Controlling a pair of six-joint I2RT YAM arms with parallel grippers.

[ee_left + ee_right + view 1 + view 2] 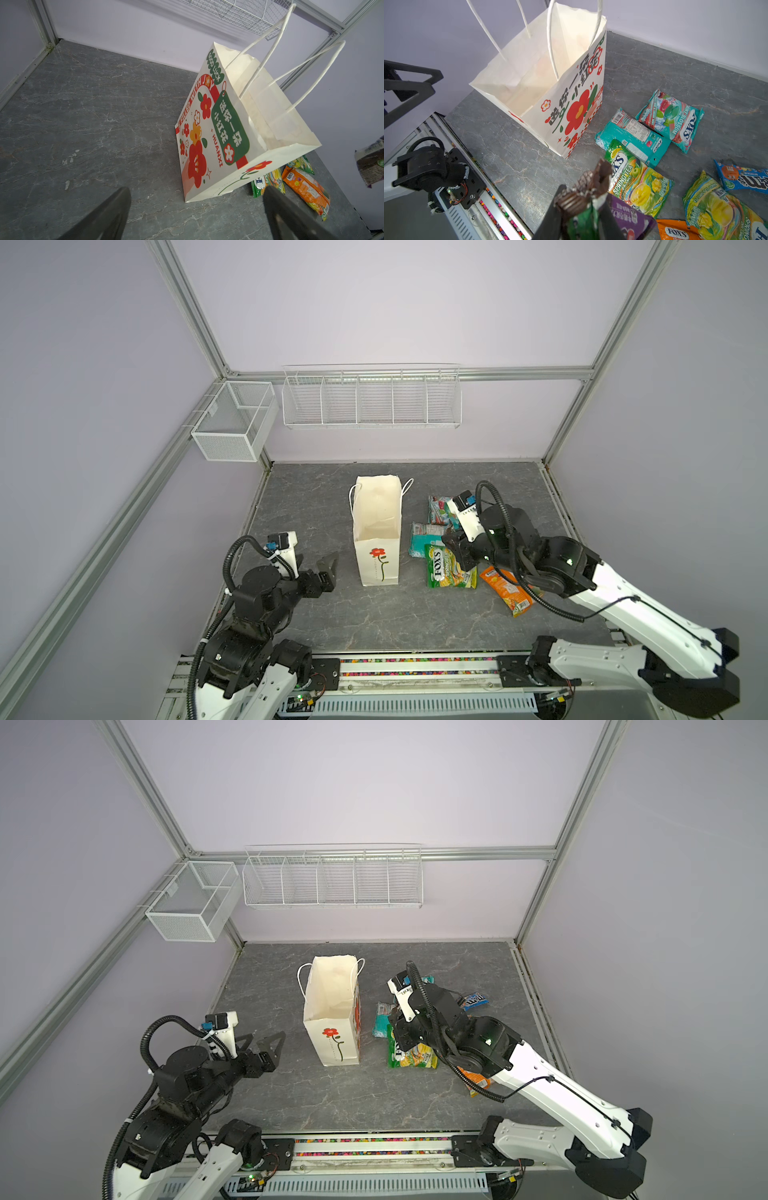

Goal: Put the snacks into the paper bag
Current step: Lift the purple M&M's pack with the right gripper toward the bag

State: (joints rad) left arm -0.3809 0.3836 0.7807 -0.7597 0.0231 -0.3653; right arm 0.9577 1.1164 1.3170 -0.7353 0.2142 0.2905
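While the paper bag (pixel 376 568) stands upright on the table (pixel 316 614), the right gripper (pixel 579 216) is clamped on a dark brown packet (pixel 593 180) held above the loose snacks (pixel 451 576) at the bag's right; left gripper (pixel 326 572): jaws apart, empty.

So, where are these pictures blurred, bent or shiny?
Both top views: frame posts splay outward, wide-lens bending; soft light, faint shadows. Left wrist view: left pincer blurred near the lens, paper bag sharp. Right wrist view: white sheen on the green-yellow packet.
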